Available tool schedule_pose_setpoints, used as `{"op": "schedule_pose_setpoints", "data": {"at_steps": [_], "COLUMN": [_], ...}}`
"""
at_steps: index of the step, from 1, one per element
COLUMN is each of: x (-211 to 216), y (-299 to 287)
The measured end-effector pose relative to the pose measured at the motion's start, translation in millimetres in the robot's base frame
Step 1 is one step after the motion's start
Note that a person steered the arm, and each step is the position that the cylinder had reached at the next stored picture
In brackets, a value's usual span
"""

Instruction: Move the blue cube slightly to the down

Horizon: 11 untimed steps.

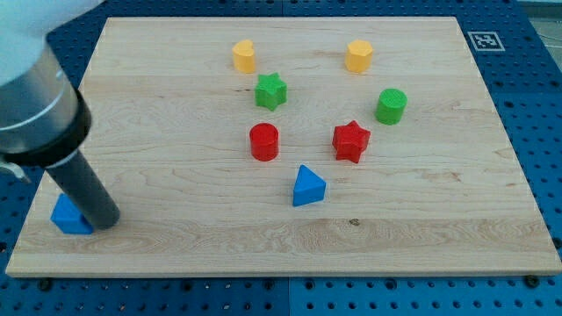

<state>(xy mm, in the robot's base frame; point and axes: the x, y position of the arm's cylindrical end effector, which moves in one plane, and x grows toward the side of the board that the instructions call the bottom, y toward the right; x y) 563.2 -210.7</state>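
Observation:
The blue cube (pixel 67 216) sits near the bottom left corner of the wooden board (pixel 421 228), partly hidden behind my dark rod. My tip (pixel 104 219) rests on the board right against the cube's right side. A blue triangular block (pixel 307 186) lies near the board's middle, well to the right of my tip.
A red cylinder (pixel 263 141), a red star (pixel 351 140), a green star (pixel 270 90), a green cylinder (pixel 391 106), a yellow block (pixel 244 56) and a yellow hexagon (pixel 358 55) stand in the upper middle. The board's left edge is close to the cube.

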Motion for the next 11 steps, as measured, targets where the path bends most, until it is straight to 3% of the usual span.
{"op": "schedule_pose_setpoints", "data": {"at_steps": [2,3,4,6,8,11], "x": [-22.1,-53.4,-53.6,-27.4,-27.3,-33.8], "y": [20.2,-2.1,-27.4,-31.9,-30.0,15.6]}}
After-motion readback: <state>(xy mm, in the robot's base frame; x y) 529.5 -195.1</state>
